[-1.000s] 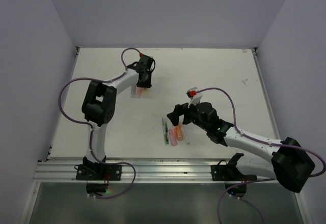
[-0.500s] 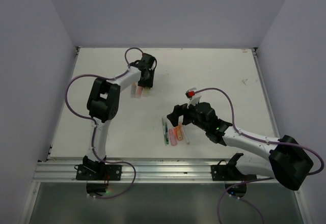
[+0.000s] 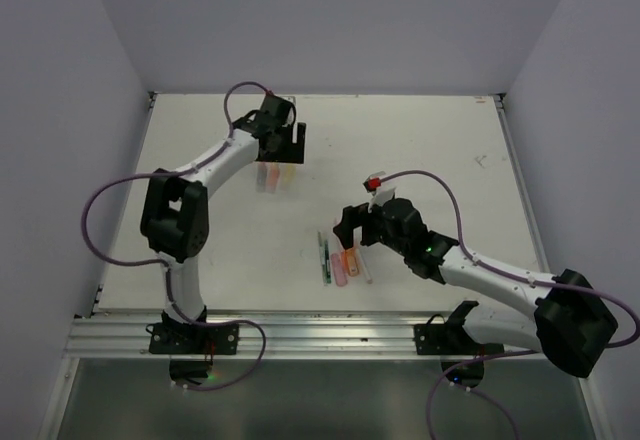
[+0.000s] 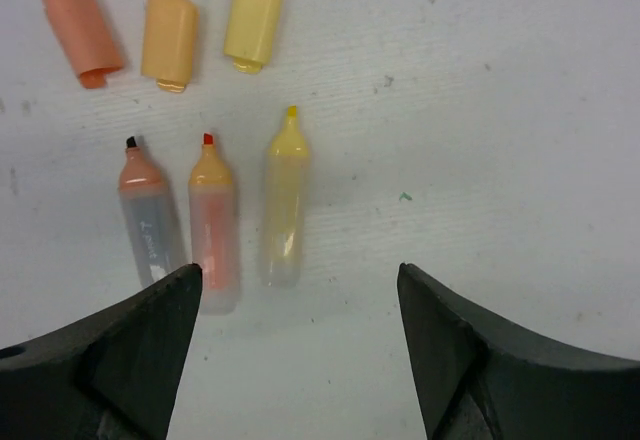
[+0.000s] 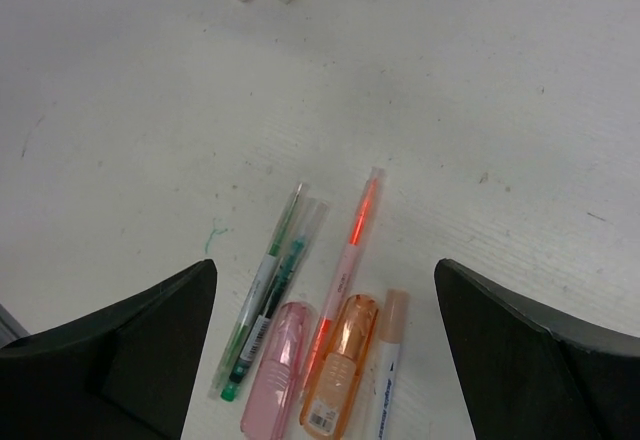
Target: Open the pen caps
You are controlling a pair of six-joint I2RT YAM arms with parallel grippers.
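– While the left claw hangs released over the white worktop, where are the caps?
– Three stubby plastic ones lie off: a salmon cap, an orange cap and a yellow cap, each just beyond a tip of the three uncapped chunky highlighters.
– And the right claw?
– Spread wide, empty, above a capped pink highlighter, a capped orange highlighter and thin green pens.
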